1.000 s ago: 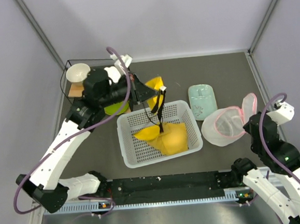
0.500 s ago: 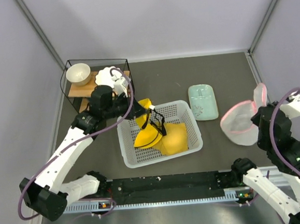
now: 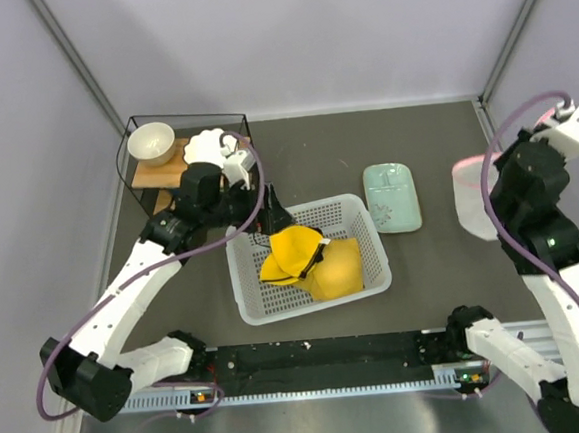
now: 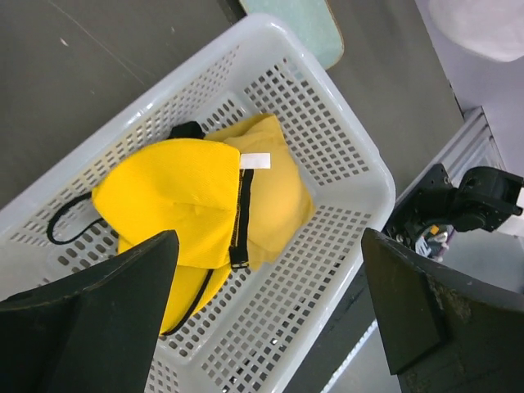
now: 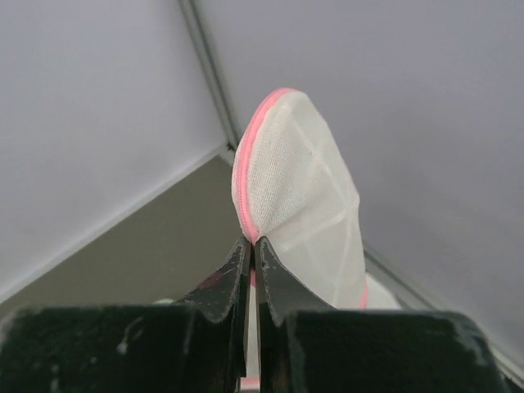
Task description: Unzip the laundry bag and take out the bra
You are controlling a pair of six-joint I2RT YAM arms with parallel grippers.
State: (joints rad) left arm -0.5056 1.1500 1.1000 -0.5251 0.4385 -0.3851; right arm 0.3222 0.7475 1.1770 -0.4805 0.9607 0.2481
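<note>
Over the basket (image 3: 259, 301), your left gripper (image 3: 274, 216) hangs wide above the bra (image 4: 188, 196). Your right gripper (image 5: 251, 254) pinches the laundry bag (image 5: 299, 196) at its rim.

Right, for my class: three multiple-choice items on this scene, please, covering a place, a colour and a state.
1. The rim of the rounded white mesh laundry bag is: A blue, B pink, C black.
2. The mustard-yellow bra lies: A in the white perforated plastic basket, B inside the bag, C on the mint-green tray.
3. The left gripper is: A shut on the bra, B open, C shut on the basket.
Answers: 1 B, pink edge in the right wrist view; 2 A, basket walls surround it; 3 B, fingers wide apart.
</note>
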